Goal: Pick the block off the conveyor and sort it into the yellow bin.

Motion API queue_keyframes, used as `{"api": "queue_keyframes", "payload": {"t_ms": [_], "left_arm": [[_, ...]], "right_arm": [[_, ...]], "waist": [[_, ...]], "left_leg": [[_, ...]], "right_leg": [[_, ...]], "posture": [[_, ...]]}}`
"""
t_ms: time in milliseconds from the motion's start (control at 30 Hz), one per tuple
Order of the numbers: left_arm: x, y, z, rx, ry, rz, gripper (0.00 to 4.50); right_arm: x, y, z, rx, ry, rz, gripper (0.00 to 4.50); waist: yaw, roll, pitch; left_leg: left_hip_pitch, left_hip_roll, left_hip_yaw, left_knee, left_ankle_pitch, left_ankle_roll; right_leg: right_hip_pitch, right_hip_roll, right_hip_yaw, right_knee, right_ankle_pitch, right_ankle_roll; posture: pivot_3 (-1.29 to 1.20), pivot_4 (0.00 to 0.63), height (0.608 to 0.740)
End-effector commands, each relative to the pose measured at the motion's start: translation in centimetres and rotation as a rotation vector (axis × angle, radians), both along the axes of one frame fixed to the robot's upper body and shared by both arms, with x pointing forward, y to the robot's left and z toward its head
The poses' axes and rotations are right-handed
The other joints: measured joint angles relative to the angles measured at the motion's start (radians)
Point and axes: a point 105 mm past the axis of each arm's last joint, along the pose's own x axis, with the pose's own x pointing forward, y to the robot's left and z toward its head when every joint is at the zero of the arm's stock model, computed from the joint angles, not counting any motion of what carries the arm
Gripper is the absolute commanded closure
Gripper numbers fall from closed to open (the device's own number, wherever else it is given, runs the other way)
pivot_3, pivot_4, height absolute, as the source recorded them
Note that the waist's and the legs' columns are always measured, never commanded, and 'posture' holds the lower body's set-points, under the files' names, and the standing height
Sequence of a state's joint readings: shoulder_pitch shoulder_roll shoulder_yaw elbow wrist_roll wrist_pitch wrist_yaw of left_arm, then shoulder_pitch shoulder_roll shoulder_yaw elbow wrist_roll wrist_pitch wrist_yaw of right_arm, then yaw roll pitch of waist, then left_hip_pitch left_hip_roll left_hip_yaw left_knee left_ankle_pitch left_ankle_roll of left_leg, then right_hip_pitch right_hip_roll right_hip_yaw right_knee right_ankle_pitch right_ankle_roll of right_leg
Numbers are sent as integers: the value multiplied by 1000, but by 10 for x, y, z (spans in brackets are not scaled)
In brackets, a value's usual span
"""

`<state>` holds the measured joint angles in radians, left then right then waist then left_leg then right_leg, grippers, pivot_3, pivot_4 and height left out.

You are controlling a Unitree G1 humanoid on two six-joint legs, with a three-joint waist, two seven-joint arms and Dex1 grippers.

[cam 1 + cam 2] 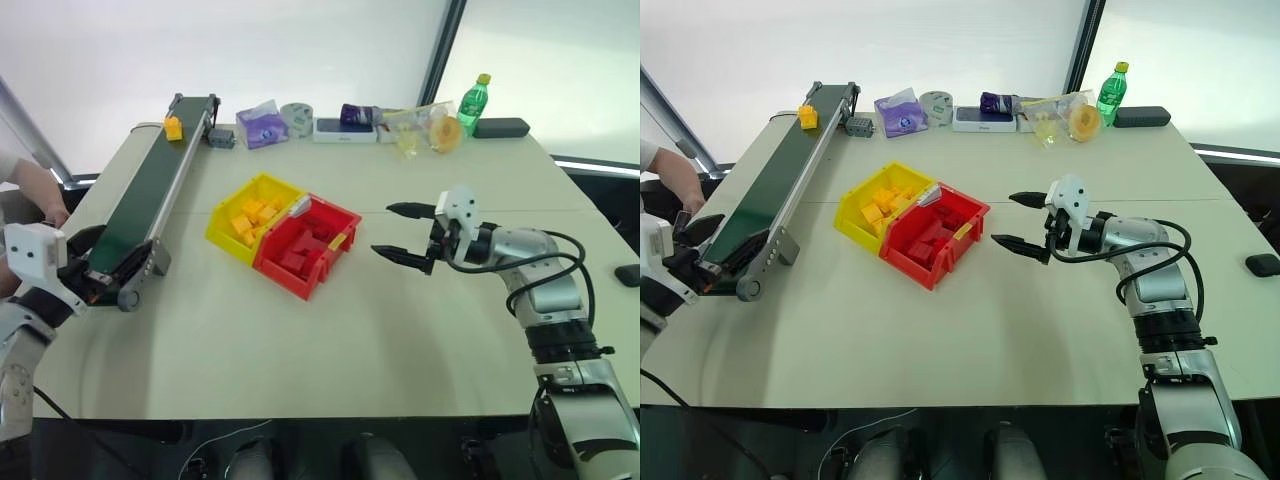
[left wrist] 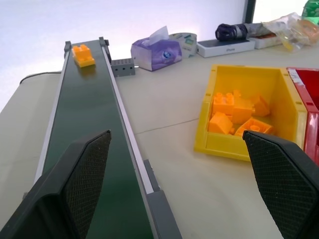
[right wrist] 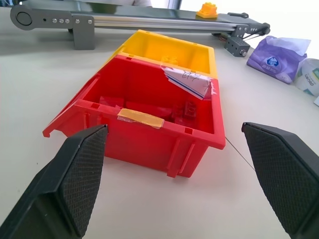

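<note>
left eye view: the block (image 1: 173, 127) sits on the conveyor (image 1: 150, 190) at its far end, well apart from the yellow bin (image 1: 228, 217). the right gripper (image 1: 401, 232) hovers beside the red bin (image 1: 330, 250), jaws spread, empty.

left wrist view: the left gripper (image 2: 177, 191) gapes empty over the conveyor's near end.

right wrist view: the red bin stands between the spread fingers (image 3: 82, 169).

No readable text anywhere. White box (image 2: 225, 48) at the table's far edge carries small dark print, too tiny to read. White paper label (image 3: 192, 82) on the wall between the red bin (image 3: 149, 130) and yellow bin (image 3: 172, 54) shows faint scribbles, illegible.
</note>
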<state>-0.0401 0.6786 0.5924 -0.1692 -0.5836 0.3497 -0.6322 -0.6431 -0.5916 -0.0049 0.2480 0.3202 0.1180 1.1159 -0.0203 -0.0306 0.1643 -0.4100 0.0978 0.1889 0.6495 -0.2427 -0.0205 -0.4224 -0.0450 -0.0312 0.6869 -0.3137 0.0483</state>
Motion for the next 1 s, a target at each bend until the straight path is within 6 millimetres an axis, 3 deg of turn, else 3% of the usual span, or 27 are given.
{"api": "queue_keyframes", "payload": {"t_ms": [33, 233, 467, 1000], "left_arm": [[-17, 11, 27, 9, -154, 82, 33], [-46, 25, 17, -22, -229, 254, 33], [-68, 22, -16, -82, -190, 343, 33], [-60, 22, -18, -103, -176, 359, 33]], "right_arm": [[-1, 4, 14, 8, -54, 18, 0], [-1, 3, 13, 9, -51, 18, 0], [0, 5, 11, 13, -49, 26, 0], [-1, 2, 11, 7, -48, 24, 0]], "waist": [[0, 0, 0], [-1, 0, 0], [2, 0, 0], [1, 0, 0]], "left_leg": [[0, 0, 0, 0, 0, 0], [0, 0, 0, 0, 0, 0], [0, 0, -1, 0, 0, 1], [0, 0, -1, 1, 0, 1]], "right_leg": [[0, 0, 0, 0, 0, 0], [0, 0, 0, 0, 0, 0], [1, 0, 0, -1, 0, 0], [2, 0, 0, -1, 0, 0]], "posture": [[0, 150, 740], [0, 150, 740], [0, 150, 740], [0, 150, 740]]}}
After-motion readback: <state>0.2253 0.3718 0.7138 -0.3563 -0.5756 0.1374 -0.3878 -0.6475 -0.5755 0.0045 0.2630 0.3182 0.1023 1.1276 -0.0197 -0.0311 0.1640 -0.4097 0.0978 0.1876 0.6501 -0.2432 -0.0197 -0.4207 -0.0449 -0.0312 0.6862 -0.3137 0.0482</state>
